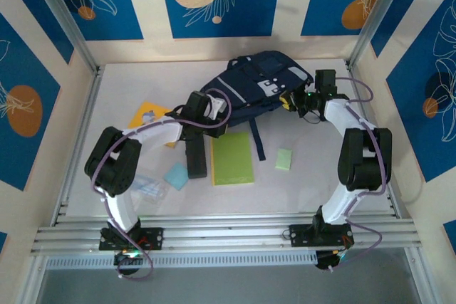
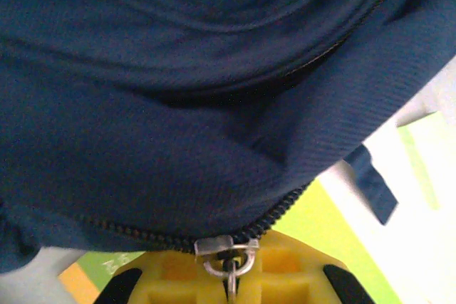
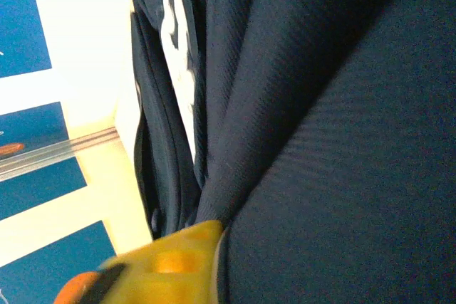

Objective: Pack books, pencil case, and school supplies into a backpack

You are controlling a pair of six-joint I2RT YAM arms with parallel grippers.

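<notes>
At the lower edge of the left wrist view, the left gripper (image 2: 229, 286) has its yellow fingers (image 2: 285, 279) set close together, clamping the metal zipper pull (image 2: 228, 266) of the backpack (image 1: 263, 80). The right gripper (image 1: 294, 100) sits against the backpack's right edge. One yellow finger (image 3: 171, 265) lies against a fabric fold, and its opening cannot be determined. The backpack lies at the far centre of the table (image 1: 320, 176). Nearer the arm bases lies the lime-green book (image 1: 233, 158), with the black pencil case (image 1: 194, 154) just beside it on the left. The orange-yellow book (image 1: 149, 114) lies partly under the left arm. The light blue pad (image 1: 176, 175) and pale green pad (image 1: 284, 159) lie well apart.
</notes>
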